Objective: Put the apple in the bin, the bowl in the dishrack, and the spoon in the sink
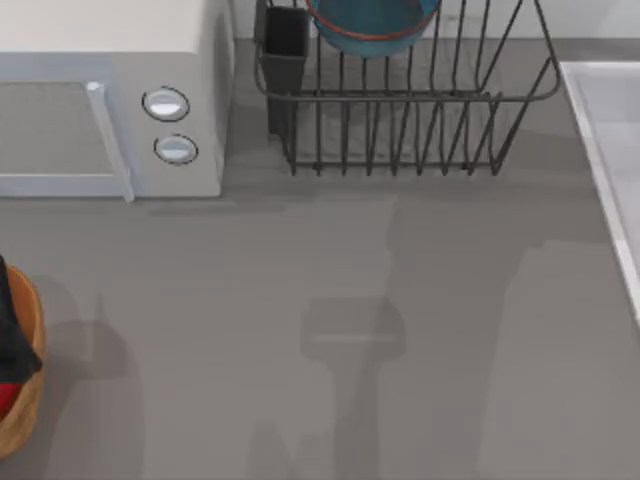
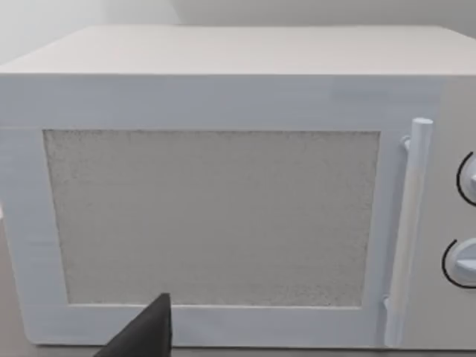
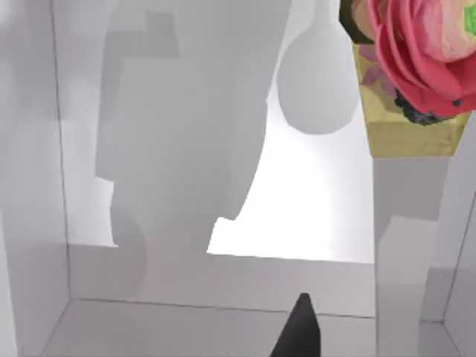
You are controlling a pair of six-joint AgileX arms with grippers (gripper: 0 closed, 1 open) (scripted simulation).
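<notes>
You get even, soft light in the top and left wrist views, but glare in the right wrist view. On the grey tabletop (image 1: 300,300) broad, soft-edged shadows run from the middle toward the near edge, and the dishrack (image 1: 400,130) throws a faint one just in front of itself. In the right wrist view, pale grey shadows lie across the bright white bottom of the sink.
</notes>
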